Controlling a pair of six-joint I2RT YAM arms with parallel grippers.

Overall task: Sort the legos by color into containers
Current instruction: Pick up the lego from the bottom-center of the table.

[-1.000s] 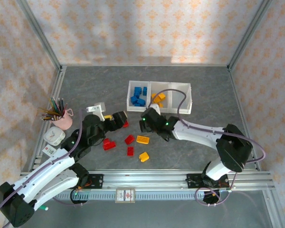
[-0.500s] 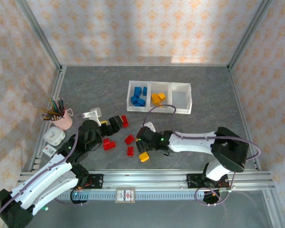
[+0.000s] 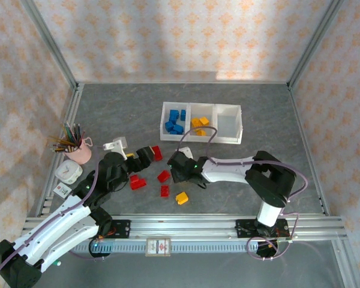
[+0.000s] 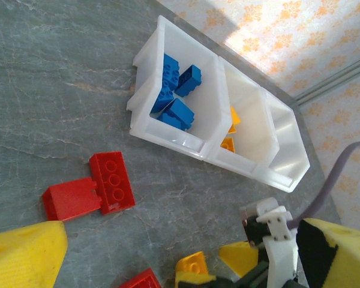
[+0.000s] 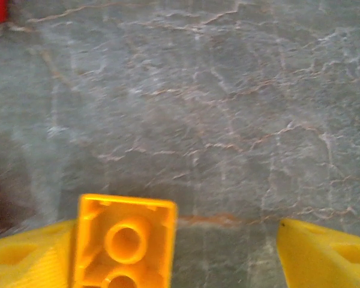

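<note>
On the tabletop (image 5: 228,120), the right end effector (image 5: 168,237) gapes empty; best centre the orange lego (image 5: 125,240) between its fingers before closing.

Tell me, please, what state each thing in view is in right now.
left gripper, open, empty.
right gripper, open, orange brick against one finger.
left bin, holds blue bricks.
middle bin, holds orange bricks.
right bin, empty.
red bricks, loose on table.
pencil cup, upright, holds pencils.
</note>
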